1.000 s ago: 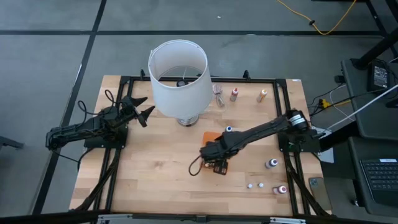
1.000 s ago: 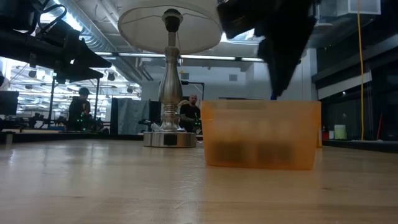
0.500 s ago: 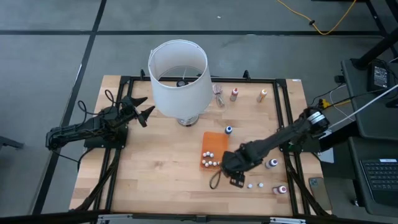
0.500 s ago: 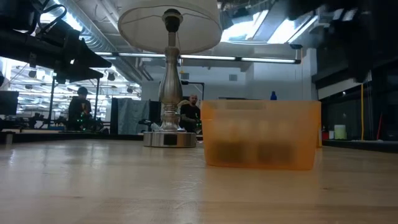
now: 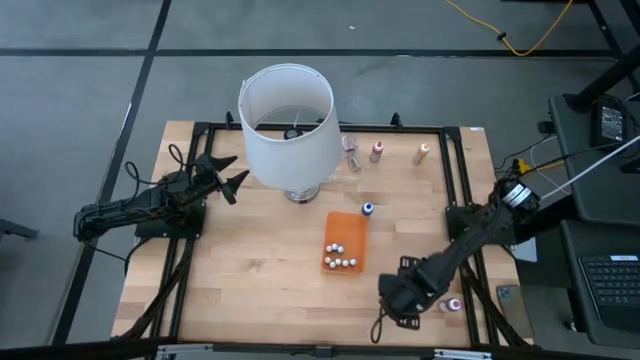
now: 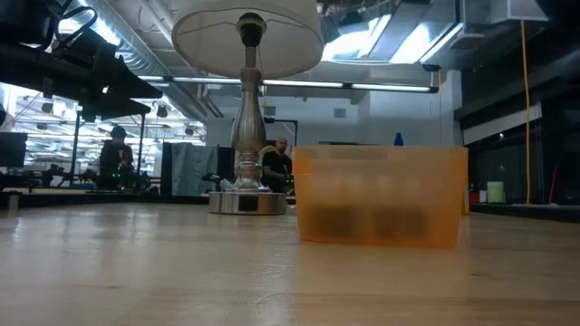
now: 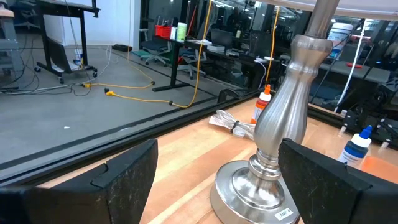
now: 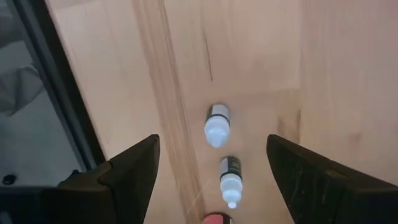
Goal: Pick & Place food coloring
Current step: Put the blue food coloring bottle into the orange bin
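Several tiny white-capped food coloring bottles (image 5: 338,262) sit in the flat orange tray (image 5: 350,228), which also shows in the low view (image 6: 381,195). My right gripper (image 5: 398,300) hangs open over the table's near right part. In its wrist view (image 8: 211,158) two tiny white bottles (image 8: 217,124) (image 8: 230,180) stand on the wood between and ahead of its fingers, untouched. A blue-capped bottle (image 5: 368,209) stands beside the tray's far end. A pink-red bottle (image 5: 453,305) stands near the right arm. My left gripper (image 5: 228,180) waits open by the lamp.
The big white lampshade (image 5: 288,125) stands at the table's far middle on a metal base (image 7: 261,186). Two more bottles (image 5: 377,151) (image 5: 423,153) and a bundled clear cord (image 5: 352,152) lie along the far edge. A black frame rail (image 8: 59,112) runs close beside the right gripper.
My right gripper has swung from the near end of the orange tray toward the table's near right corner and now hangs over the two tiny bottles. The tray and the bottles in it, covered by the arm before, are in plain view. The arm has left the low view.
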Controlling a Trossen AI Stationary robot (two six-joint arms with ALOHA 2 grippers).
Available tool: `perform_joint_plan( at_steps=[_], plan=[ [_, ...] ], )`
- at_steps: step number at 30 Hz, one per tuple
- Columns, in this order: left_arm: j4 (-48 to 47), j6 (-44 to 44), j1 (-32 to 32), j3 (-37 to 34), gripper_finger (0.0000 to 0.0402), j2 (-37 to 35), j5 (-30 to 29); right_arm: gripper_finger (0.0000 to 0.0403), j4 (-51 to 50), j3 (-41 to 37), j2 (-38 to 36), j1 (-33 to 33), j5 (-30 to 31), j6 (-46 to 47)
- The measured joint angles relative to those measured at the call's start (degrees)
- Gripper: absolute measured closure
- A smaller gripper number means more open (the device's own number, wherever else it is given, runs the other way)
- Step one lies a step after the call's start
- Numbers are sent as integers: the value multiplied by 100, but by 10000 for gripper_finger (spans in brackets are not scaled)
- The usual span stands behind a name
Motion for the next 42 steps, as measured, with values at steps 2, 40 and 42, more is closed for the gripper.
perform_joint_plan(
  at_steps=[2,40,42],
  plan=[
    [0,0,0,0,80,0,-1,107,147,-97,1,70,9,116],
    [-1,0,0,0,80,0,0,278,505,-500,304,263,364,238],
    [0,0,0,0,79,0,0,305,505,-500,304,263,364,234]
  ],
)
